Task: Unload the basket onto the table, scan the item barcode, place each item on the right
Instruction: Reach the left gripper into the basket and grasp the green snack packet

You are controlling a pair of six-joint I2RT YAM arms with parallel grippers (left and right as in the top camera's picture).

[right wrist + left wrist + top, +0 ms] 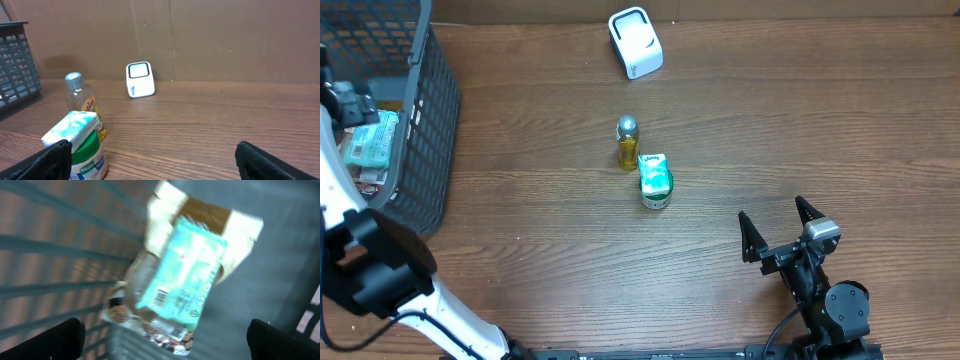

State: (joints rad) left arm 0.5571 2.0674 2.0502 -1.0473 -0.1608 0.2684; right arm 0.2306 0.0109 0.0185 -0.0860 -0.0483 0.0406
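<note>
A white barcode scanner stands at the back of the table, also in the right wrist view. My left gripper hangs open over the dark basket. In the left wrist view, the left gripper is above a teal packet whose barcode faces up. The packet lies on other wrapped items, with nothing between the fingers. My right gripper is open near the front right, holding nothing.
Mid-table stand a yellow bottle and a green-lidded jar with a small tissue pack on top. All three sit left of the right gripper. A brown wall runs behind the table.
</note>
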